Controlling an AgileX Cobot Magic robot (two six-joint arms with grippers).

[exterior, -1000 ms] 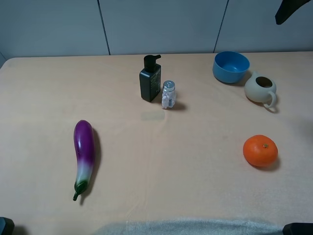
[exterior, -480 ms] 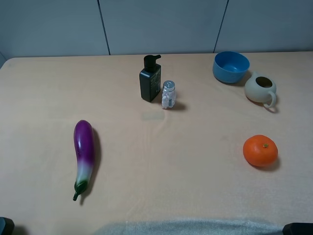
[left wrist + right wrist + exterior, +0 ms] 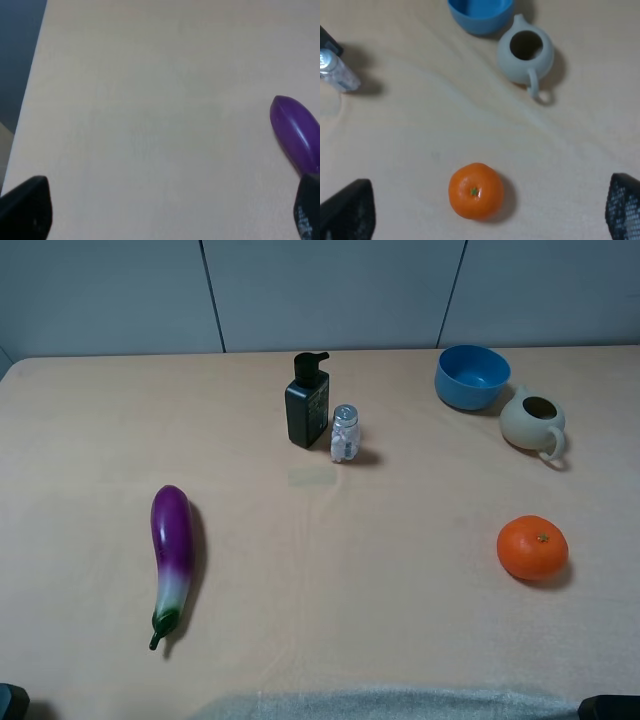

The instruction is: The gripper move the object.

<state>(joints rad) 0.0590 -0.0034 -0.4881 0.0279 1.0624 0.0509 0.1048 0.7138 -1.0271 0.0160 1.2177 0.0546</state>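
Meanwhile, teapot (image 3: 532, 421) beside blue bowl (image 3: 472, 376)

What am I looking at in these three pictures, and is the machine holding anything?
It is a two-armed robot at a table. One picture comes from a camera mounted high; the other two sit on the arms' wrists, looking down past the dark tips of each tool. On the table: an eggplant, a black pump bottle, a small shaker, a blue bowl, a teapot and an orange. The left tool and right tool are both open, holding nothing. The teapot, which is to be moved, stands untouched beside the bowl.
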